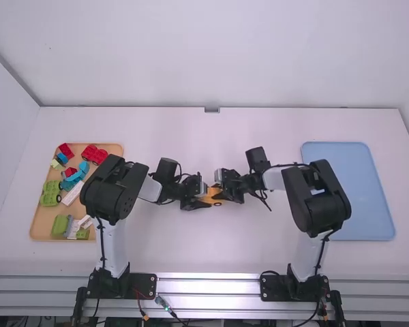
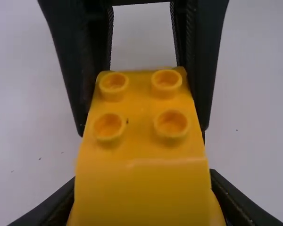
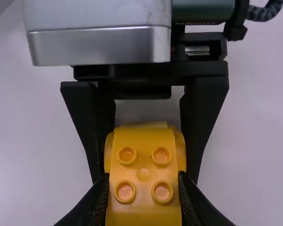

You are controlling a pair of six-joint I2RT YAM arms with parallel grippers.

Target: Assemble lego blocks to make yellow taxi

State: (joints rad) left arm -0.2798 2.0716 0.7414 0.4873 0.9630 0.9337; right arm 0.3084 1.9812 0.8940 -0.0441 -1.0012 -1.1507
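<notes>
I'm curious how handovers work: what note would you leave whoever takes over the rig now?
Left pincer: closed on the yellow taxi part.
Right pincer: closed on it too, facing the left.
Whereabouts: yellow part between the arms, around mid-table; other coloured blocks in the left-hand tray.
Done: both have hold; whether it's fully joined, I can't tell.
Left: probably check the fit, then release.
</notes>
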